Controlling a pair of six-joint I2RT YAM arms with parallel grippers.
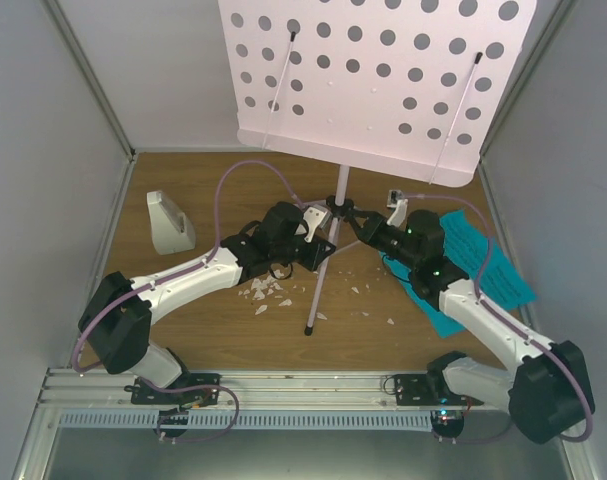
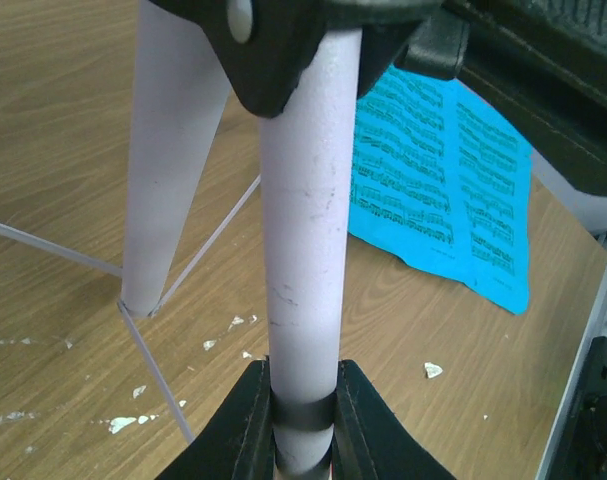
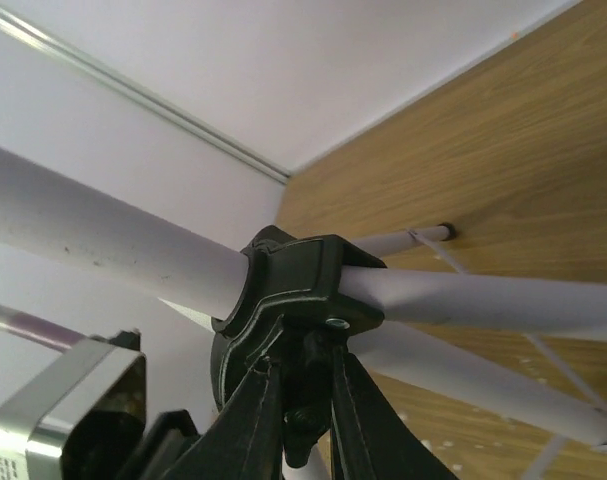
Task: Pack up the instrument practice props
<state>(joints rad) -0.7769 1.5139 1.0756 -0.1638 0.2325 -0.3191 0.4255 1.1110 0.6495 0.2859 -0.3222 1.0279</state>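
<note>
Music stand (image 1: 353,148), pale lilac, stands upright in the middle of the wooden bench (image 1: 183,330). Its hole-perforated plate (image 1: 383,70) fills the top of the overhead view, and 1 thin leg (image 1: 318,290) runs down to a dark foot near the front. Both arms meet at the black hub (image 3: 303,290) where the legs join the pole. The left gripper (image 2: 303,400) is closed narrow around the pale pole – its 2 dark fingers (image 2: 243,420) press the tube from either side, at a dark band. The right gripper (image 3: 305,400) reaches in from the opposite side, its fingers (image 3: 258,410) drawn close together on a black lug under the hub, so both grippers hold the stand low down, almost touching each other in the overhead view. A white pyramid metronome (image 1: 169,222) sits well apart at the left rear of the bench. Cyan sheet-music pages (image 1: 488,265) with black notes lie flat on the right, partly under the right arm. White crumbs (image 1: 266,292) are scattered on the wood – most of them just left of the leg's foot.
</note>
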